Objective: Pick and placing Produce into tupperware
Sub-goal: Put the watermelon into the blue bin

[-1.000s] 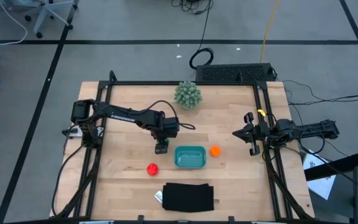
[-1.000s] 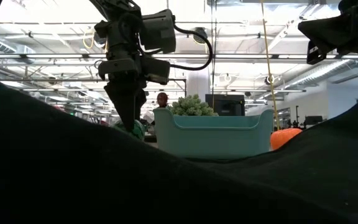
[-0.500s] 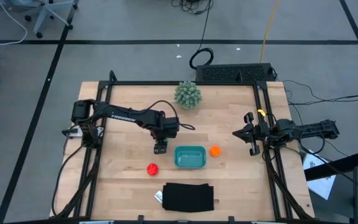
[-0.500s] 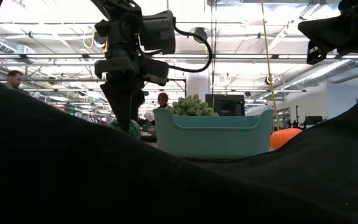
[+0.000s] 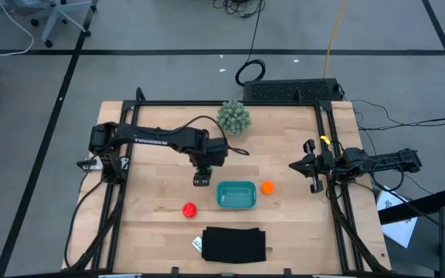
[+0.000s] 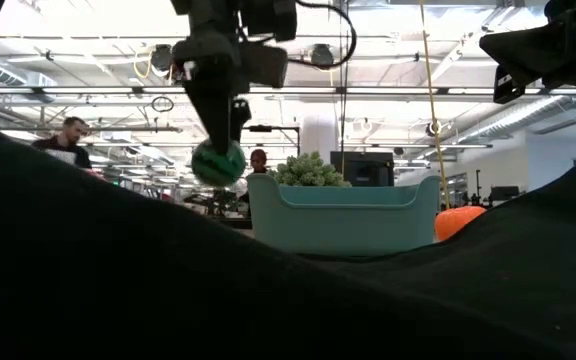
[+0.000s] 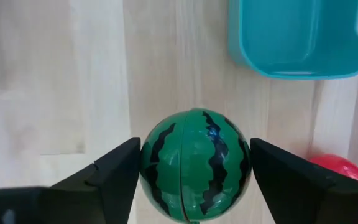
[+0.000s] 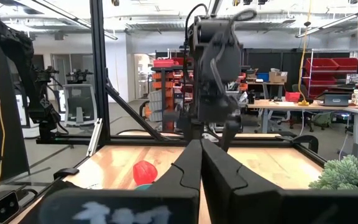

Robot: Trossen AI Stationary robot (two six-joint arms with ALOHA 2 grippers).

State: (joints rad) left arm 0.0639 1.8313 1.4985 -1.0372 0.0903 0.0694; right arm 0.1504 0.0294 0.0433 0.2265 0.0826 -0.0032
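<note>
1. A pale wooden table (image 5: 161, 201) framed by black rails is seen from above, set on a grey floor crossed by dark tape lines.
2. A striped green watermelon ball (image 7: 195, 164) is gripped between the two fingers of the left gripper (image 5: 201, 180), which are spread to the ball's width.
3. In the low view the ball (image 6: 218, 162) is seen lifted clear of the table, beside the teal tupperware (image 6: 344, 217) and above its rim height.
4. The tupperware (image 5: 236, 194) is seen near the table's middle, with nothing visible inside it.
5. An orange ball (image 5: 267, 187) is placed just beside the tupperware, on the side toward the right arm.
6. A red tomato ball (image 5: 189, 209) is found on the opposite side, a little apart.
7. The right gripper (image 5: 312, 171) is kept at the table's right edge, its fingers pressed together on nothing.
8. A spiky pale-green plant (image 5: 233, 117) is set near the far edge, and a flat black rectangle (image 5: 234, 244) near the front edge.
</note>
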